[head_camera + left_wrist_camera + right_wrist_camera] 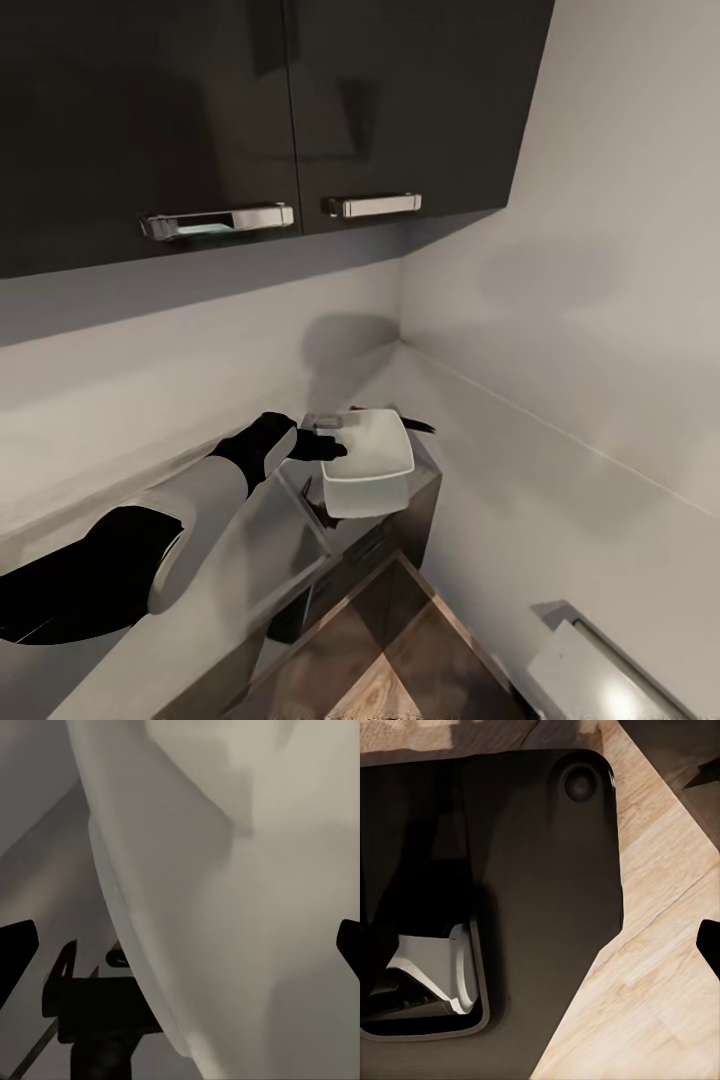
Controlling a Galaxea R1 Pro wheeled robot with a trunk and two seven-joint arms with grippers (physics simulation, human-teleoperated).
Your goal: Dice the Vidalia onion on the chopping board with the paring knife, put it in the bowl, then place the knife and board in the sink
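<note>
The white squarish bowl (368, 458) sits at the far end of the grey countertop (250, 560), close to the wall corner. My left gripper (325, 447) reaches its near rim. In the left wrist view the bowl (225, 892) lies between the two fingertips (16, 951), which stand wide apart, so the left gripper (180, 945) is open. A thin dark pointed thing (418, 426), perhaps the paring knife, pokes out behind the bowl. My right gripper (540, 945) hangs open over the floor with nothing in it. The onion, chopping board and sink are out of view.
Glossy dark wall cabinets with chrome handles (215, 220) hang over the counter. Pale walls meet in a corner behind the bowl. A dark base cabinet (400, 520) ends the counter, with wood plank floor (400, 660) below. My dark base (510, 870) is under the right wrist.
</note>
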